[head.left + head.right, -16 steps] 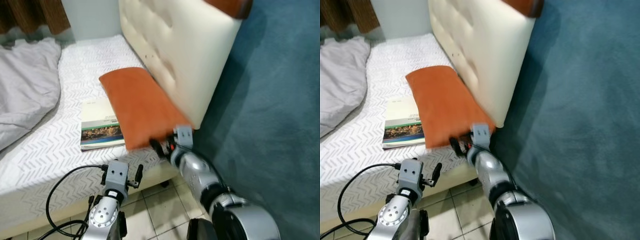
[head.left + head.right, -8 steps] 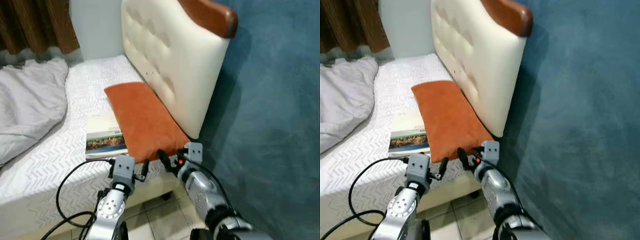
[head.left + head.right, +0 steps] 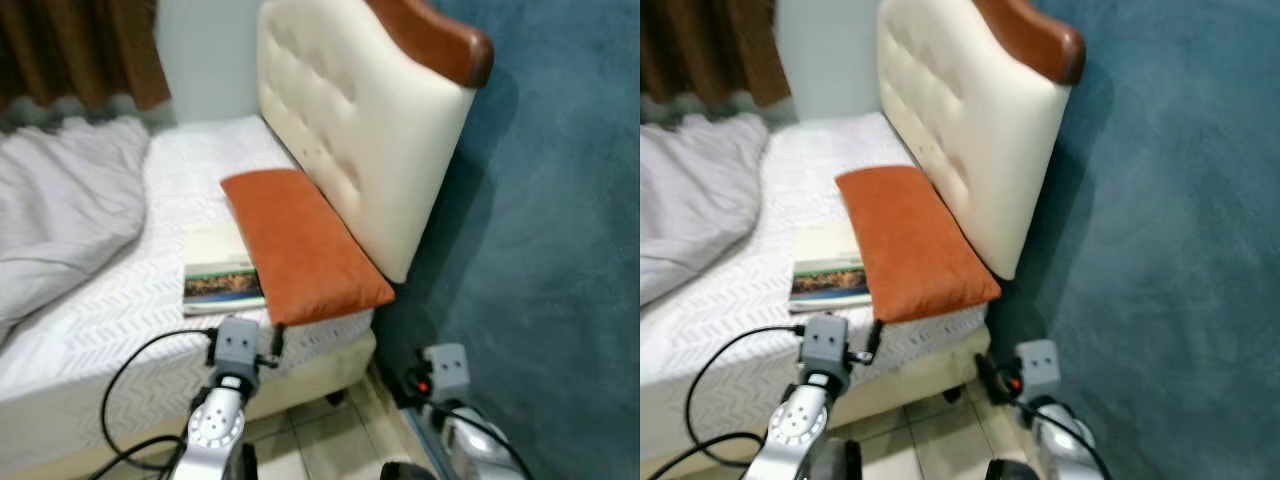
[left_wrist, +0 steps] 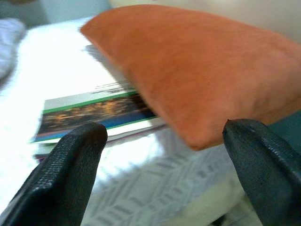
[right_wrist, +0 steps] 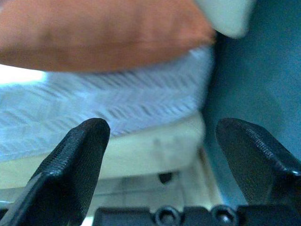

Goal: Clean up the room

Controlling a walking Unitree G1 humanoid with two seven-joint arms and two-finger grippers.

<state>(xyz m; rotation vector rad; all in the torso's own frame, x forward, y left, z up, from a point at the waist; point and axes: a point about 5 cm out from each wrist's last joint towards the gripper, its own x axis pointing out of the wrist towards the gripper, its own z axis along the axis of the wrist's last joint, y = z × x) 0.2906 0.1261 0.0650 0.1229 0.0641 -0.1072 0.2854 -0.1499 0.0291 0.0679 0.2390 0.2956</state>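
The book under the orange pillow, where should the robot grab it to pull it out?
Probably by the book's near free edge, coming in from the near side of the bed. It lies flat, and the orange pillow covers its headboard-side edge, so the near edge and the side away from the pillow are open. The left gripper, open, already faces it.

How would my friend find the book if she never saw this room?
Start at the bed with the tall cream padded headboard. A long orange pillow lies on the white sheet against that headboard, and the book lies flat right beside it, with one edge tucked under the pillow. It is the only thin, flat thing there, with a pale cover and a dark picture strip along the side nearest the robot.
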